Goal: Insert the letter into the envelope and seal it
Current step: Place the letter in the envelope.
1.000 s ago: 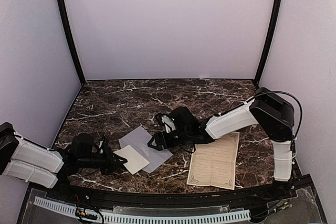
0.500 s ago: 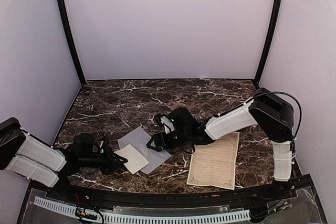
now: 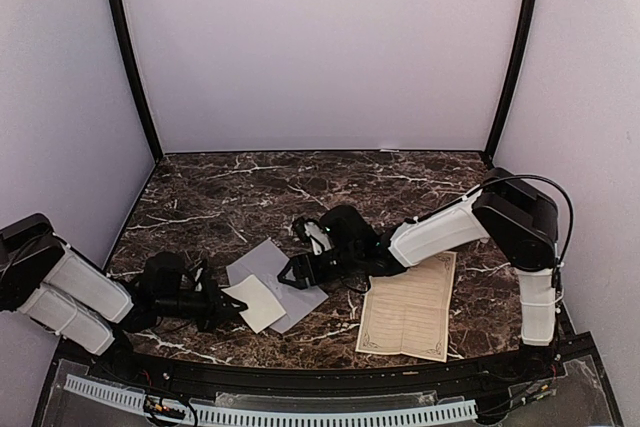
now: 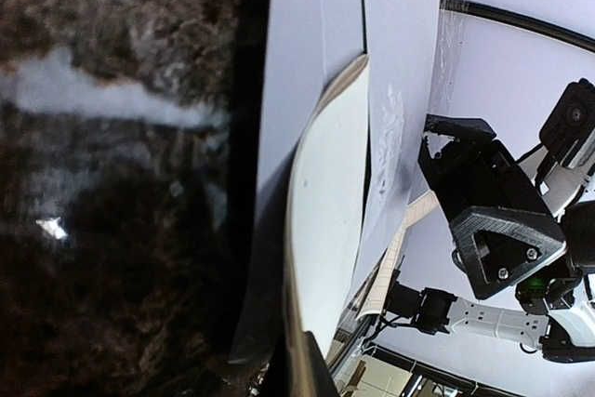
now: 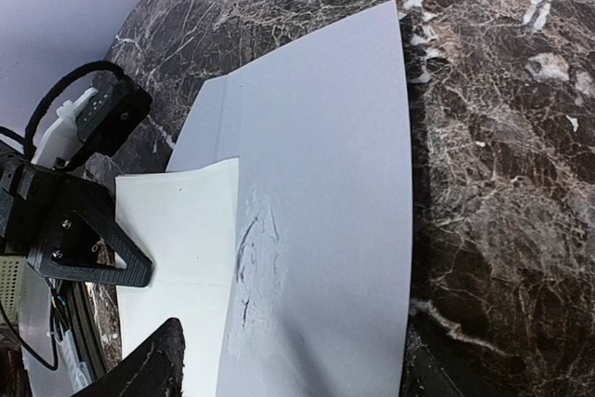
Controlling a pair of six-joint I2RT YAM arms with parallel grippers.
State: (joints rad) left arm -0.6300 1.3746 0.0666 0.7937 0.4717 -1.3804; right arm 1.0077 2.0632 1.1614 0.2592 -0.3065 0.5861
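1. Partly done: letter [image 3: 257,304] clamped in tightly closed left gripper [image 3: 226,304], edge beyond fingertips seemingly entering envelope [image 5: 316,137].
2. Right gripper [image 5: 290,349] spread wide, empty, straddling envelope.
3. Remaining: full insertion, sealing flap [image 5: 201,123].

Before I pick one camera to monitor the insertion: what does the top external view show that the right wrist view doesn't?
Only top external: the bordered sheet lying right of the envelope. Clearer in right wrist: a crinkled patch on the envelope. Both: the envelope, the folded letter against it, and the left fingers shut on that letter.
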